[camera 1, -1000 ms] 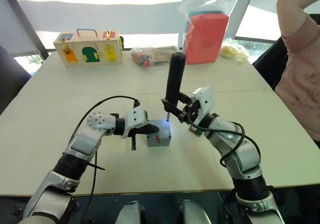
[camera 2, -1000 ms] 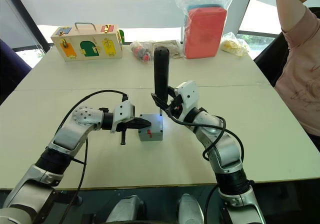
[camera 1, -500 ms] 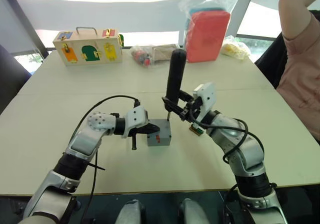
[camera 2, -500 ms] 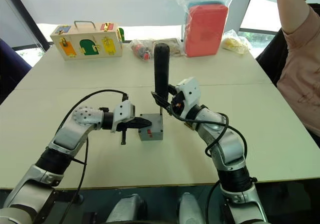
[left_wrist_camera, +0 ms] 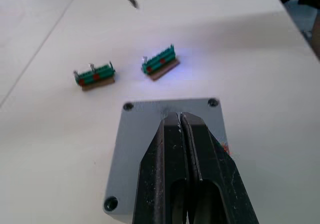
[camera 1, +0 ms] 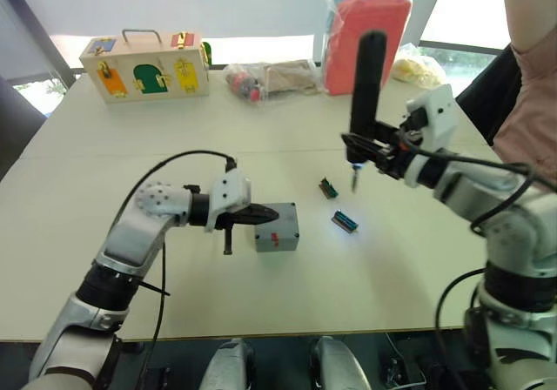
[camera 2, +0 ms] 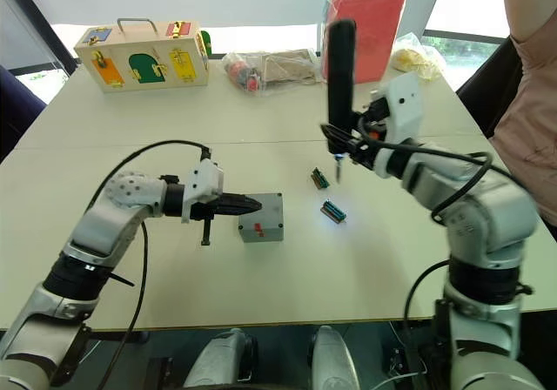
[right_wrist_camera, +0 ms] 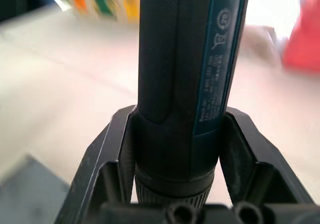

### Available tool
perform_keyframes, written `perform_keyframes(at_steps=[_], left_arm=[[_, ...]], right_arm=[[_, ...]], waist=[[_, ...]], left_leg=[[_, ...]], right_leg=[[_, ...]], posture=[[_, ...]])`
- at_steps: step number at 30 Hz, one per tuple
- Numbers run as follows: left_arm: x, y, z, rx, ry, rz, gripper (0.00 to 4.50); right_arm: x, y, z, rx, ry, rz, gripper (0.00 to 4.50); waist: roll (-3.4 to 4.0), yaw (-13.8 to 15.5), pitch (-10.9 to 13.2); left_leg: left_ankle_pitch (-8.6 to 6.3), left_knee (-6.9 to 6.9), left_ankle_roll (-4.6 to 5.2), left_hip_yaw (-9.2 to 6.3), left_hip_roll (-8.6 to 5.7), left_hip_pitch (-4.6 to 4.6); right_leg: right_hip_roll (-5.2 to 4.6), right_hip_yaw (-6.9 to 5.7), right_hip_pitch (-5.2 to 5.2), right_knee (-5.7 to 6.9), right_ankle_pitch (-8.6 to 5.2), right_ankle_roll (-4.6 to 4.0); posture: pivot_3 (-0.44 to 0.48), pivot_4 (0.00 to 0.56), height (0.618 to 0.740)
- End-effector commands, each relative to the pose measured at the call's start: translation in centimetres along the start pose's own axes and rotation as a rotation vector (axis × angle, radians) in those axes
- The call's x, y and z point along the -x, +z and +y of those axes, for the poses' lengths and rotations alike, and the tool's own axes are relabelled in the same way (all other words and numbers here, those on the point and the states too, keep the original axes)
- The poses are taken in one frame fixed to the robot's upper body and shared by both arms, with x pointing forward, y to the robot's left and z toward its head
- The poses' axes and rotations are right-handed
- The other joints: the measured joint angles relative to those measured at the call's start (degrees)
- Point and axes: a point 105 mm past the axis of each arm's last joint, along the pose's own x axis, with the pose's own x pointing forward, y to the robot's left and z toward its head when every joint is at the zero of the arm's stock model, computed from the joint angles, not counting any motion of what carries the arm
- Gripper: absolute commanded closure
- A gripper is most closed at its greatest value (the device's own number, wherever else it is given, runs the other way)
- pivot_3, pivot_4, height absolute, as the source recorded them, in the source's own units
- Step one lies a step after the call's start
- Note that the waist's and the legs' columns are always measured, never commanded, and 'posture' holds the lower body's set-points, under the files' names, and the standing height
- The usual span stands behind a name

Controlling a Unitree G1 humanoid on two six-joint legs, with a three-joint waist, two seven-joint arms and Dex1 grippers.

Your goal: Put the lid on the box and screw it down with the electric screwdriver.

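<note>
Right gripper (camera 1: 370, 146) lifted electric screwdriver (camera 1: 365, 94) off lid (left_wrist_camera: 170, 134).

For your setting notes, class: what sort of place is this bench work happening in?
Probably a lab or office meeting room: a wide pale table by big bright windows, a wooden latch-board toy box and green connector strips lying about, and a seated person.

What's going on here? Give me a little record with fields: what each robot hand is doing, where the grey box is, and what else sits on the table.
Left gripper: fingers shut, raised just above the lid
Lid and box: lid sits on the box, near the table's middle
Right gripper: clamped on the electric screwdriver, held upright above the table, off to the box's right
Green connector strips: two, on the table between box and screwdriver
Far edge: wooden box with coloured doors, red case in a clear bag
</note>
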Motion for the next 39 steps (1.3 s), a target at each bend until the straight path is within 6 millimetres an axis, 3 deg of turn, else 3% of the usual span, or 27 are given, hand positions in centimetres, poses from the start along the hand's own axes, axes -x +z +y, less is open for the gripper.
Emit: perform_keyframes(at_steps=[1, 9, 14, 17, 18, 22, 24, 25, 28, 29, 32, 33, 36, 39], left_arm=[[1.0, 2.5, 0.1, -0.061, 0.005, -0.052, 4.5], [1.4, 3.2, 0.0, -0.057, 0.023, -0.07, 4.5], [1.3, 3.4, -0.1, -0.061, 0.042, -0.073, 4.5], [1.5, 3.2, -0.2, -0.058, 0.057, -0.061, 4.5], [1.6, 3.2, -0.2, -0.055, 0.063, -0.057, 4.5], [2.0, 2.8, -0.2, -0.046, 0.086, -0.033, 4.5], [2.2, 2.6, -0.2, -0.036, 0.099, -0.025, 4.5], [2.5, 2.2, -0.1, -0.028, 0.117, -0.012, 4.5], [3.9, 1.3, 0.4, 0.013, 0.198, 0.025, 4.5], [4.5, 0.6, 0.6, 0.029, 0.231, 0.049, 4.5], [5.5, -1.1, 0.7, 0.078, 0.287, 0.095, 4.5], [5.5, -1.6, 0.6, 0.088, 0.292, 0.108, 4.5], [5.1, -3.4, 0.3, 0.107, 0.29, 0.146, 4.5], [4.5, -4.5, 0.1, 0.122, 0.282, 0.153, 4.5]], right_arm=[[1.7, -0.9, -1.8, -0.062, -0.041, 0.169, 2.68], [1.5, -6.8, -6.0, -0.255, -0.18, 0.482, 2.68], [0.8, -10.5, -7.0, -0.357, -0.234, 0.635, 2.68], [0.3, -11.5, -7.1, -0.355, -0.24, 0.67, 2.68], [0.2, -11.6, -7.1, -0.35, -0.236, 0.673, 2.18], [0.0, -11.3, -7.1, -0.35, -0.225, 0.661, 0.61], [0.0, -10.8, -7.1, -0.337, -0.221, 0.642, 0.07], [0.0, -10.0, -7.2, -0.297, -0.218, 0.61, 0.02], [0.0, -6.0, -6.7, -0.075, -0.183, 0.456, 0.02], [-0.3, -3.8, -5.7, 0.017, -0.129, 0.359, 0.02], [-0.6, -0.3, -1.9, 0.131, 0.046, 0.167, 0.02], [-0.7, 0.2, -0.8, 0.132, 0.093, 0.124, 0.02], [-1.3, -0.4, 2.1, 0.156, 0.2, 0.072, 0.59], [-2.0, -2.1, 3.9, 0.194, 0.251, 0.071, 1.67]], waist=[[0.03, 0.0, 0.1], [0.01, -0.3, 0.2], [0.01, -0.2, 0.3], [-0.07, -0.2, 0.3], [-0.1, -0.2, 0.2], [-0.21, -0.2, 0.2], [-0.22, -0.1, 0.2], [-0.21, -0.1, 0.2], [0.01, -0.1, 0.3], [0.03, -0.2, 0.4], [0.04, -0.4, 0.4], [0.02, -0.4, 0.4], [-0.01, -0.2, 0.4], [-0.03, 0.3, 0.4]], left_leg=[[0.0, 0.0, 0.0, -0.01, 0.01, 0.0], [0.0, -0.03, 0.01, 0.01, 0.05, 0.0], [0.01, 0.0, 0.0, 0.05, 0.02, 0.01], [0.01, 0.01, 0.0, 0.05, 0.03, 0.01], [0.01, 0.01, 0.0, 0.05, 0.03, 0.01], [0.01, 0.11, 0.0, 0.05, 0.03, 0.04], [0.03, 0.17, -0.03, 0.05, 0.04, 0.04], [0.04, 0.24, -0.04, 0.03, 0.04, 0.04], [0.04, 0.47, -0.04, 0.03, 0.08, 0.01], [0.03, 0.47, -0.03, 0.06, 0.07, 0.0], [0.03, 0.47, -0.03, 0.06, 0.08, -0.07], [0.03, 0.47, -0.03, 0.07, 0.1, -0.06], [0.03, 0.44, -0.03, 0.02, 0.16, -0.05], [0.03, 0.46, -0.03, -0.02, 0.19, -0.06]], right_leg=[[0.04, 0.0, 0.0, -0.01, 0.0, 0.01], [0.31, 0.05, -0.05, 0.01, 0.01, 0.04], [0.32, 0.09, -0.05, 0.02, 0.01, 0.04], [0.33, 0.1, -0.05, 0.02, 0.03, 0.09], [0.33, 0.1, -0.04, 0.01, 0.04, 0.09], [0.33, 0.11, 0.06, 0.0, 0.1, 0.18], [0.32, 0.13, 0.1, -0.01, 0.11, 0.17], [0.31, 0.13, 0.15, -0.01, 0.12, 0.17], [0.3, 0.15, 0.21, 0.02, 0.12, 0.17], [0.28, 0.19, 0.16, 0.02, 0.12, 0.19], [0.34, 0.18, 0.05, 0.04, 0.25, 0.43], [0.39, 0.17, 0.05, 0.05, 0.25, 0.44], [0.45, 0.15, 0.05, 0.06, 0.26, 0.43], [0.39, 0.13, 0.09, 0.08, 0.26, 0.41]], posture=[[0.0, 0.15, 0.73], [0.0, 0.15, 0.73], [0.0, 0.15, 0.73], [0.0, 0.15, 0.73], [0.0, 0.15, 0.73], [0.0, 0.15, 0.73], [0.0, 0.15, 0.73], [0.0, 0.15, 0.73], [0.0, 0.15, 0.73], [0.0, 0.15, 0.73], [0.0, 0.15, 0.73], [0.0, 0.15, 0.73], [0.0, 0.15, 0.73], [0.0, 0.15, 0.73]])
